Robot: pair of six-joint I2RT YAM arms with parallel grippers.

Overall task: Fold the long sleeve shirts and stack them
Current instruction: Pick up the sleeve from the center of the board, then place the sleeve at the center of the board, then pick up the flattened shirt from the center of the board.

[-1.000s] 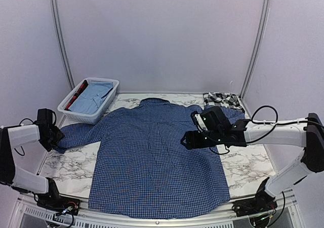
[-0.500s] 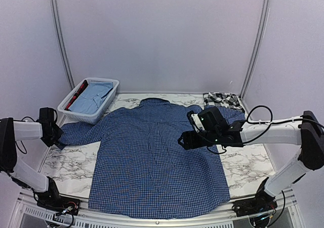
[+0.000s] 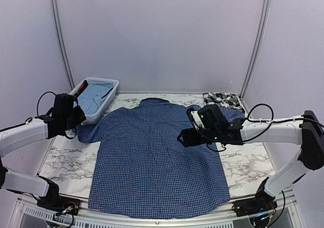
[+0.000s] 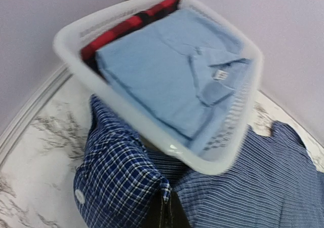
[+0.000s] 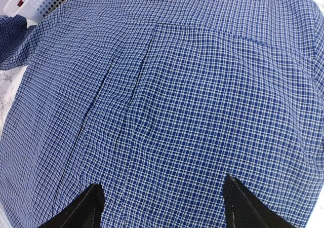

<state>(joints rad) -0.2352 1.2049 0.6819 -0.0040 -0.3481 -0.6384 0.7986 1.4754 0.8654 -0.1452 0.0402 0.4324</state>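
Blue checked shirt point(image 3: 152, 167) spread flat, plaid shirt point(image 3: 225, 99) crumpled — far right corner

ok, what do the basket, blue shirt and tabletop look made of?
basket: white plastic, slightly glossy; moulded slats.
shirt: woven cloth, likely cotton, matte; fine checks, soft folds.
tabletop: marble look, grey veins on white; maybe printed laminate.

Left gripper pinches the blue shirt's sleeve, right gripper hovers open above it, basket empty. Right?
No: the basket is not empty. The left wrist view shows a folded light blue garment and a red plaid one inside it. The rest stands.
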